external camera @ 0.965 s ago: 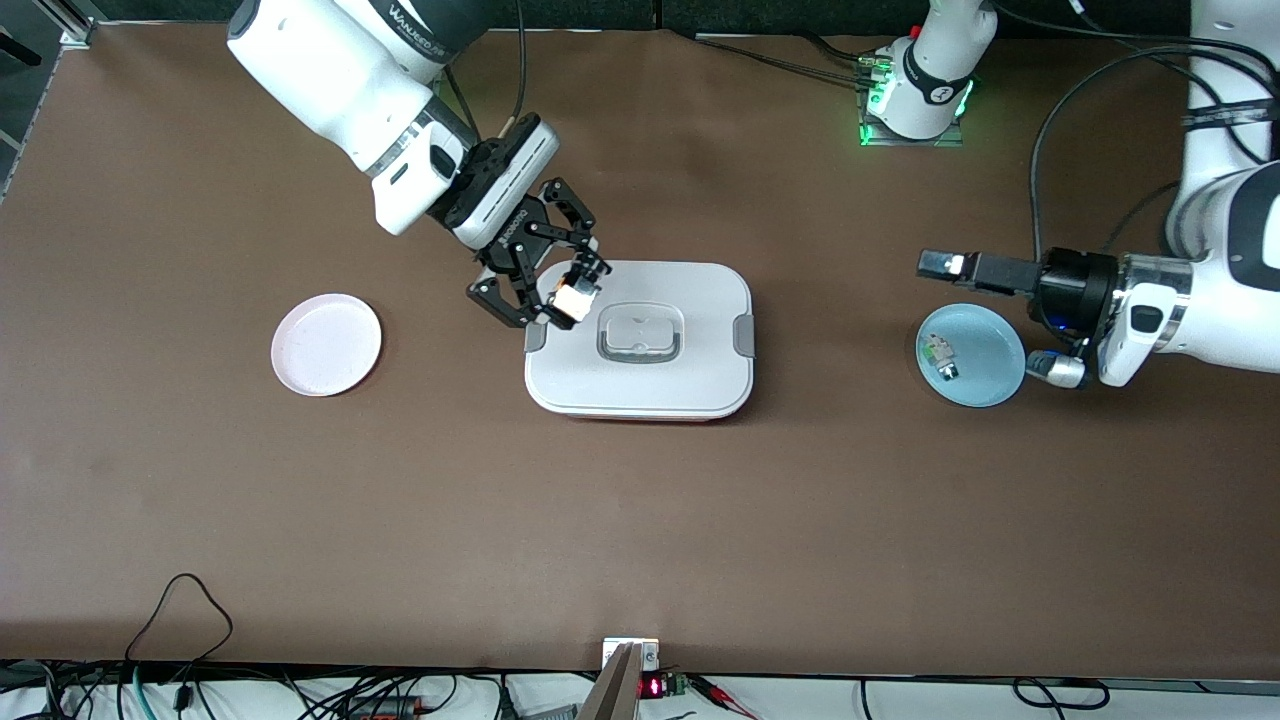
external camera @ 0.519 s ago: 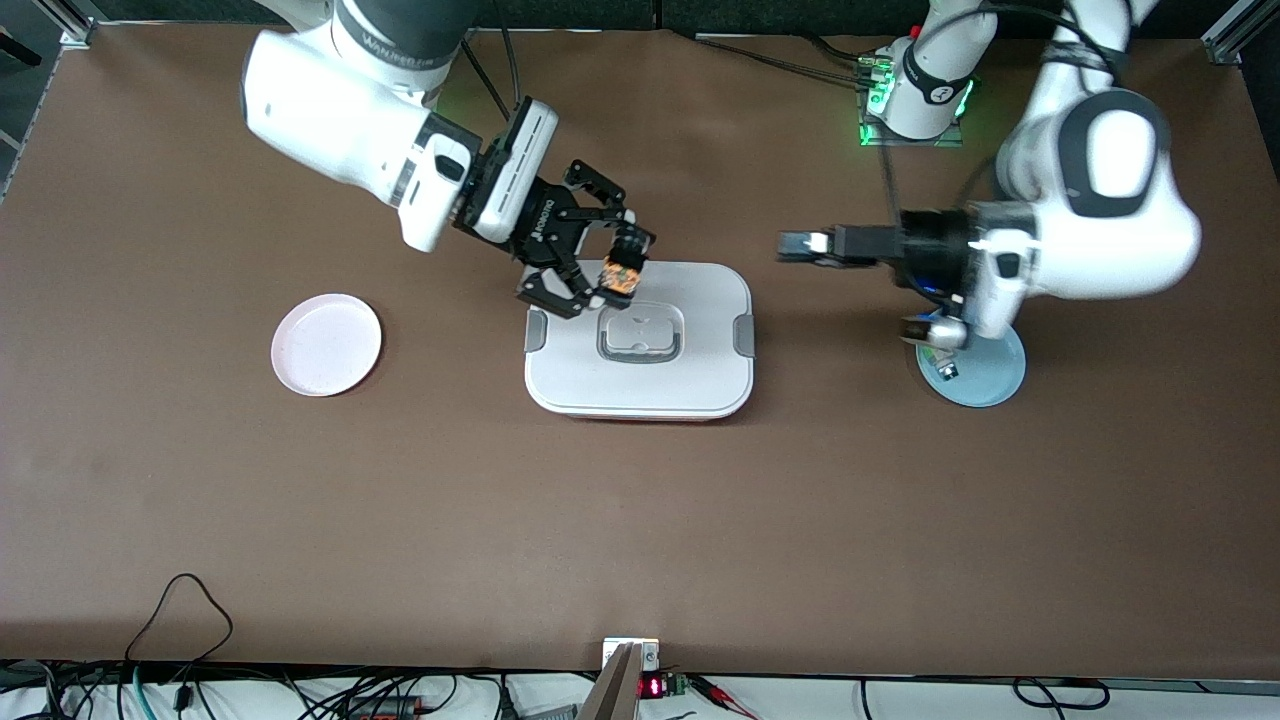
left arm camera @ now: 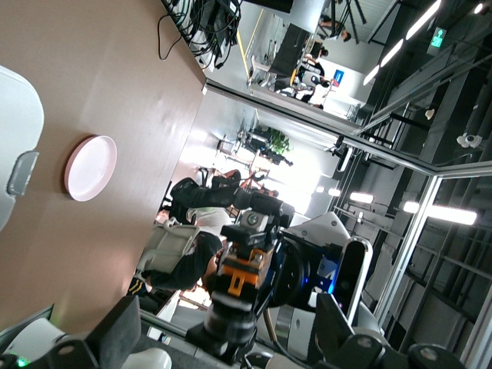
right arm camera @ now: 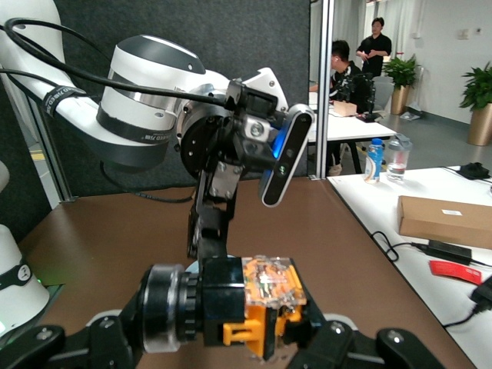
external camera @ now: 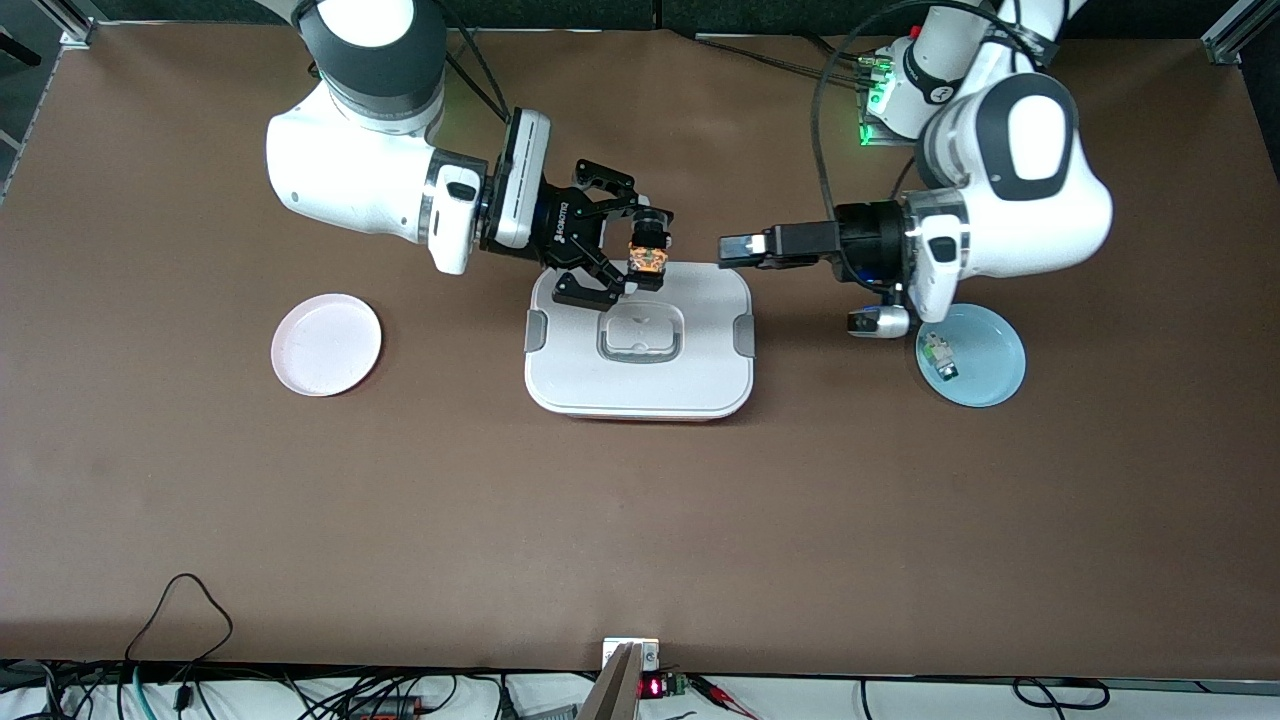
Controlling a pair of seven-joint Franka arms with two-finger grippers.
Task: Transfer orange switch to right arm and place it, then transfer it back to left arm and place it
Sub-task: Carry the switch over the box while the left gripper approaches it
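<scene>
Front view: right pincer [external camera: 652,258] gripping orange switch [external camera: 646,260]

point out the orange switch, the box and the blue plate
orange switch [external camera: 647,259], front view, on its orange body between the right gripper's fingers.
box [external camera: 640,385], front view, on bare lid nearer the camera than the handle.
blue plate [external camera: 995,350], front view, on its bare inner surface beside the small component.

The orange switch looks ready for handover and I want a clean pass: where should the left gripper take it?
Probably by the exposed middle of the orange switch, which the right wrist view shows free between the fingers. The right gripper clamps the orange body over the box, so the left gripper should come level from its own side.
</scene>
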